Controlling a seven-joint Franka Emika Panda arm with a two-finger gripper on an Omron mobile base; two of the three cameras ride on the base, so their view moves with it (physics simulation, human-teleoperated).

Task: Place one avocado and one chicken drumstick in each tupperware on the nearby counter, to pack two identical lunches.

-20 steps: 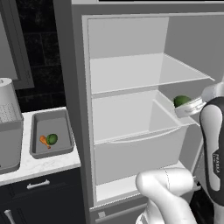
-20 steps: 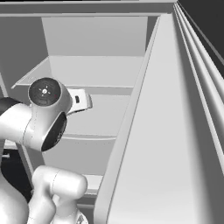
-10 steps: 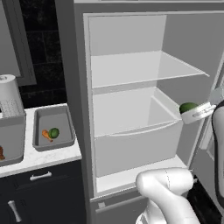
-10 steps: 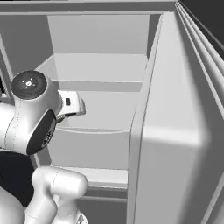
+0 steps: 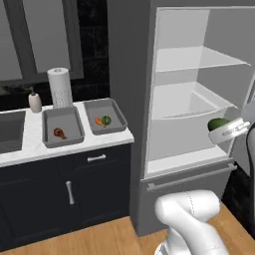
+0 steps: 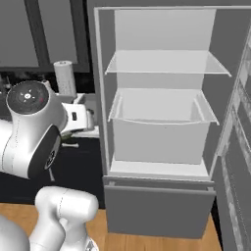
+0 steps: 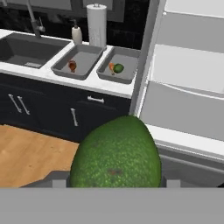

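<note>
My gripper [image 5: 228,131] is shut on a green avocado [image 5: 217,123], held in the air in front of the open fridge. In the hand view this avocado [image 7: 116,155] looms large between the fingertips. On the white counter [image 5: 30,149] stand two grey tupperware trays. The left tupperware [image 5: 62,127] holds one orange-brown drumstick [image 5: 59,133]. The right tupperware [image 5: 104,117] holds a drumstick [image 5: 98,121] and a second avocado [image 5: 106,120]. The hand view shows both trays far off, the left tray [image 7: 83,56] and the right tray [image 7: 127,57].
A paper towel roll [image 5: 60,87] and a soap bottle [image 5: 35,102] stand behind the trays, with a sink [image 7: 26,50] to their left. The open fridge [image 6: 162,122] has shelves and a drawer. Dark cabinets [image 5: 64,184] run under the counter, above a wooden floor [image 7: 30,157].
The whole picture has shifted as the base turned away from the fridge, so the counter and both trays now show. The avocado stays in the gripper.
</note>
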